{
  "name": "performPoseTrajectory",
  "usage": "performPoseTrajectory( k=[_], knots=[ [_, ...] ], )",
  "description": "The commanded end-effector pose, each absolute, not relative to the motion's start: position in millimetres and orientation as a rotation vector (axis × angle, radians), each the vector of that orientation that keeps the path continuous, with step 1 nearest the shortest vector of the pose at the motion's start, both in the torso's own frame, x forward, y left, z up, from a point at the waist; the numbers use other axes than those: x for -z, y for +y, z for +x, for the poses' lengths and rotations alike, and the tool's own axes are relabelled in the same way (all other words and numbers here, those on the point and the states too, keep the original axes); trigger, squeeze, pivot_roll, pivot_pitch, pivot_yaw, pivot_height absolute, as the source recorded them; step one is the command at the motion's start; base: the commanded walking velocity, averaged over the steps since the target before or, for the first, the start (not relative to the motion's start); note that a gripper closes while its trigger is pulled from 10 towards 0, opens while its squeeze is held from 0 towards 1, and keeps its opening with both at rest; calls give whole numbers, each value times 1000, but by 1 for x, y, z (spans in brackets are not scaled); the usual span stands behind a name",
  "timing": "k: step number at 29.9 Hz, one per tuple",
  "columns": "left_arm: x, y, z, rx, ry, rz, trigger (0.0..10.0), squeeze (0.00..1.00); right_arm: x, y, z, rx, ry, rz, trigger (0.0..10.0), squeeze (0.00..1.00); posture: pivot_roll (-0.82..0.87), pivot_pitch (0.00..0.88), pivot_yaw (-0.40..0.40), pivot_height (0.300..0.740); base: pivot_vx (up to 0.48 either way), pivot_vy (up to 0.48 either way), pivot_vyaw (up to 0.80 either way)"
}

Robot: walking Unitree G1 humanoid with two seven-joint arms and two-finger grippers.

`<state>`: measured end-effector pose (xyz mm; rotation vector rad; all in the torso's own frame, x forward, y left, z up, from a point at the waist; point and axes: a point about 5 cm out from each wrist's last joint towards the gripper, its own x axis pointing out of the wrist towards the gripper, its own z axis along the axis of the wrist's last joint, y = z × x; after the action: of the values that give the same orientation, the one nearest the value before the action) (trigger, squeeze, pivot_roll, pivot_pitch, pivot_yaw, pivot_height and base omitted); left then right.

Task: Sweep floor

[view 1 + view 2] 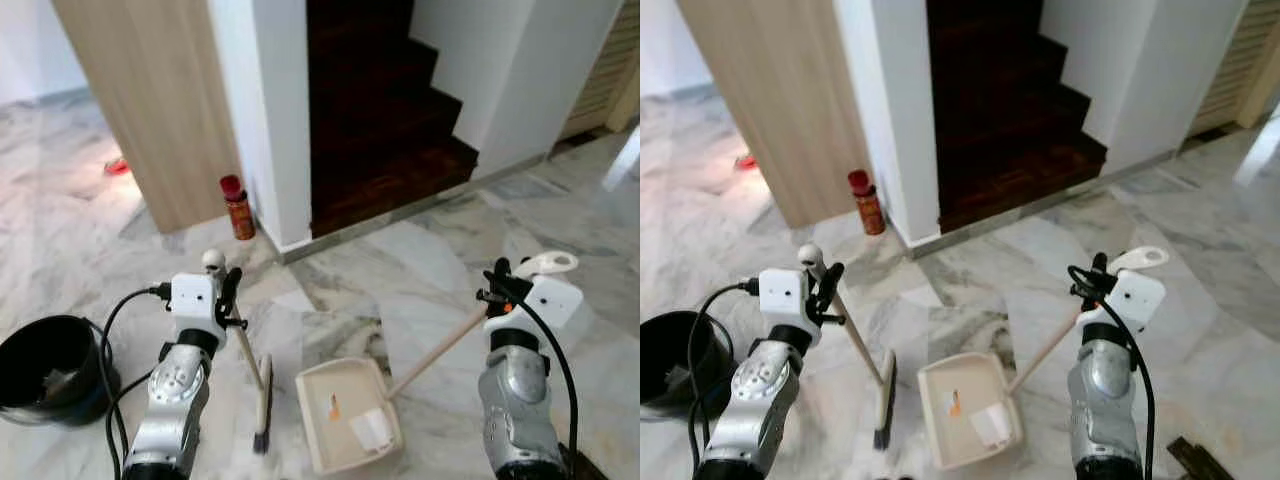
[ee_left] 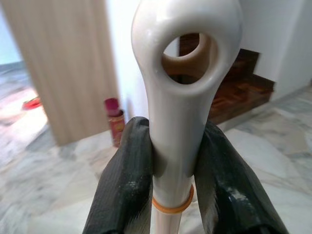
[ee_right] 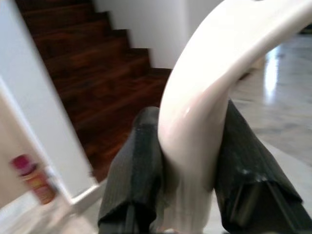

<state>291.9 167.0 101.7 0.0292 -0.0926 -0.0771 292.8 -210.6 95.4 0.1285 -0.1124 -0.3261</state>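
My left gripper [image 1: 231,290] is shut on the cream handle of a small broom [image 1: 262,400], whose dark bristles rest on the marble floor beside the dustpan. In the left wrist view the black fingers [image 2: 124,180] clamp the handle just below its ring end. My right gripper [image 1: 497,285] is shut on the long handle of a cream dustpan [image 1: 345,412]. The pan lies flat on the floor between my arms. Inside it sit a white scrap [image 1: 372,428] and a small orange bit [image 1: 333,406]. The right wrist view shows the fingers [image 3: 139,170] gripping the curved handle end.
A black bucket [image 1: 45,368] stands on the floor at my left. A red-capped spray can [image 1: 237,208] stands against the white wall corner ahead. Dark wooden stairs [image 1: 385,130] rise behind it. A wooden panel [image 1: 150,100] is at the left, with a red item [image 1: 117,166] beyond.
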Motion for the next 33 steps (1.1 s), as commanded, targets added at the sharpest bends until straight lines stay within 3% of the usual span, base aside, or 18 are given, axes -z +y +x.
performPoseTrajectory(
  k=[1, 19, 33],
  knots=[
    [-111, 167, 294, 80, -132, 43, 10000, 0, -105, -208, 296, 322, -163, 165, 10000, 0, -4, 0, 42, 740, 0, 0, 0],
    [-111, 170, 293, 79, -130, 45, 10000, 0, -103, -206, 296, 316, -152, 166, 10000, 0, -2, 0, 48, 740, 0, 27, 0],
    [-110, 168, 292, 78, -128, 41, 10000, 0, -104, -205, 297, 300, -159, 179, 10000, 0, -4, 0, 42, 740, 0, 245, 186]
  ],
)
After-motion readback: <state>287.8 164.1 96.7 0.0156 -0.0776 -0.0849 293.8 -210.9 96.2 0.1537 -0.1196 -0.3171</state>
